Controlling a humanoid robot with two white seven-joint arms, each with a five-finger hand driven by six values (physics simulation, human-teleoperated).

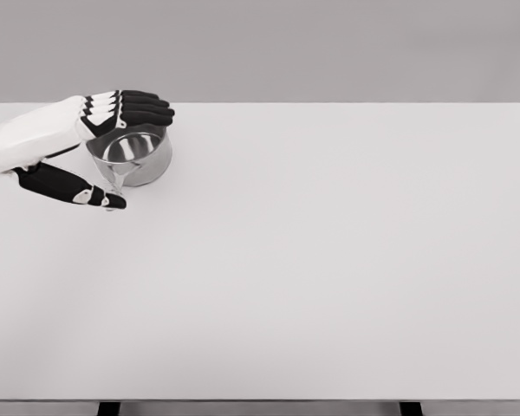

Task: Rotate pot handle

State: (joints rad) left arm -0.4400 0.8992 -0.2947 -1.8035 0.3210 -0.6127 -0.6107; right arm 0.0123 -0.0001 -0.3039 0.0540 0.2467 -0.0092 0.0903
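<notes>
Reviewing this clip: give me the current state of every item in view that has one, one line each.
pot: upright on the table, open top, looks empty.
pot handle: points toward the near edge, tip at the thumb.
left hand: open, fingers over the pot's far rim, thumb in front; no firm grasp visible.
table: white, level.
Right hand: not in view.

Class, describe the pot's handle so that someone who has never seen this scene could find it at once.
Start at the large white table and go to its far left corner, where a shiny metal pot stands under the left hand. The handle is the narrow metal strip sticking out from the pot's near side toward the camera, ending beside the black thumb; unlike the round pot body, it is thin and straight.
</notes>
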